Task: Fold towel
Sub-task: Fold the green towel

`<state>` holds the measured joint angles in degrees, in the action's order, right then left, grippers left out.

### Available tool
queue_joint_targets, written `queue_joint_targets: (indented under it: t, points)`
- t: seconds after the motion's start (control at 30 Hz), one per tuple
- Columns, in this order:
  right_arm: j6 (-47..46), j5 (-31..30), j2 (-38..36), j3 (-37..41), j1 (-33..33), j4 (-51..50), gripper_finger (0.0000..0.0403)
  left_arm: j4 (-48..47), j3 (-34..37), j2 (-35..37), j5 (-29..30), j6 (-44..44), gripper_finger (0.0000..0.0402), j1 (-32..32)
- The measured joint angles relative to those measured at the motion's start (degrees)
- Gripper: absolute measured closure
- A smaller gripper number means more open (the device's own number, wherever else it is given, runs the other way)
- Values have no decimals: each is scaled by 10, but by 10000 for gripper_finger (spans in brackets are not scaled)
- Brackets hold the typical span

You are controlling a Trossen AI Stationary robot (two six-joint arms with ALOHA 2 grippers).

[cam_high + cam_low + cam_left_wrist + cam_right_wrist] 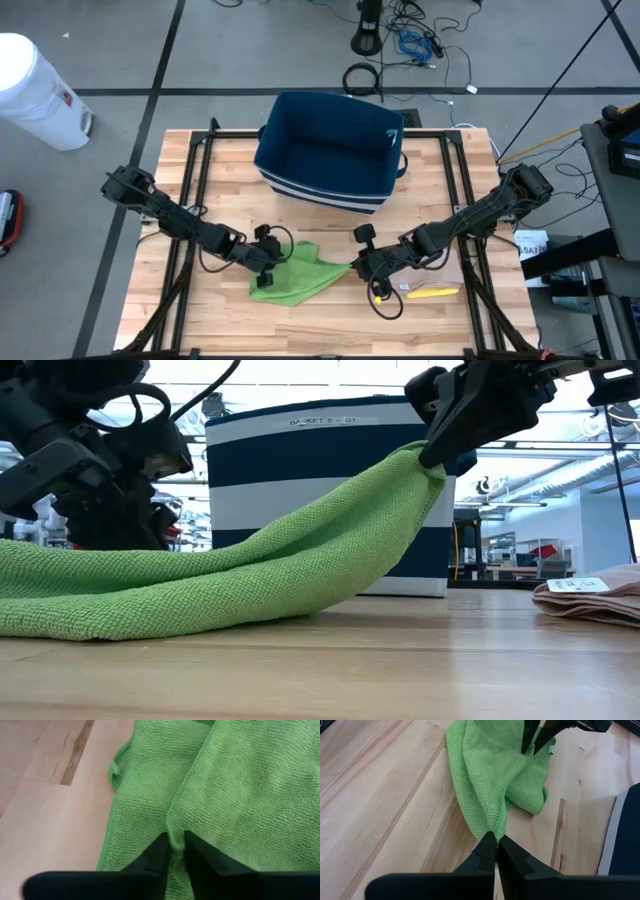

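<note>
A green microfibre towel (pixel 296 274) lies bunched on the wooden table in front of the striped basket, its bulk (pixel 150 585) resting on the boards. My left gripper (pixel 272 262) is closing on the towel at its left side; my right gripper (pixel 357 268) is shut on the towel's right tip. Each wrist view shows its own fingers on green cloth, closing at the left gripper (pixel 173 851) and closed at the right gripper (pixel 497 842). My left gripper is closing on a ridge of the towel (pixel 172 837) between its two fingers, coming slanting down from the table's left; the cloth around it lies slack on the table. My right gripper pinches the towel's right corner (pixel 497 827) between its fingertips, coming from the table's right. That corner (pixel 420 460) is lifted clear, and the cloth runs down from it, drawn fairly taut, to the part on the table.
A navy and white striped basket (pixel 330 150) stands open at the table's far middle. A yellow object (pixel 432 292) lies near the right gripper, and folded pinkish cloth (pixel 590 598) sits at the right. Bare boards (pixel 300 325) run along the near edge.
</note>
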<state>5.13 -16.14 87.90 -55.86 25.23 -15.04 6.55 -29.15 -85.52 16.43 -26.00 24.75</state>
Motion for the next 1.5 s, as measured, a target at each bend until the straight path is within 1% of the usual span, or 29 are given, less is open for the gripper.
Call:
queue_joint_targets:
  t: [0.1,0.2,0.33,0.5,0.7,0.83,0.93,1.03,1.1,1.2,1.33,1.37,1.43,1.5]
  points:
    - [0,0,0,0,0,-3,403,3,0,0,0,13,370,2]
    - [0,0,0,0,0,-4,403,6,0,0,-1,24,391,2]
    - [0,0,0,0,0,-14,403,5,-6,0,-3,43,396,5]
    - [0,0,0,0,0,-29,403,-26,-56,0,-6,95,398,10]
    - [18,-2,-5,0,0,-27,403,-147,-179,0,-5,176,399,10]
    - [33,0,-33,0,3,-23,403,-252,-280,0,14,232,400,18]
    - [53,0,-71,0,11,-20,403,-339,-360,0,33,263,400,24]
    - [78,1,-126,0,23,-9,403,-430,-440,0,61,282,400,30]
    - [95,22,-168,0,31,9,403,-474,-490,1,80,298,400,38]
    - [115,63,-233,0,45,43,403,-497,-549,1,86,332,401,57]
    - [136,151,-309,0,65,79,403,-508,-614,1,85,385,401,90]
    - [140,165,-324,0,71,81,403,-508,-626,1,85,396,401,99]
    - [144,179,-347,0,82,82,403,-508,-644,1,84,413,401,116]
    - [150,178,-362,0,92,76,403,-506,-657,1,89,421,401,128]
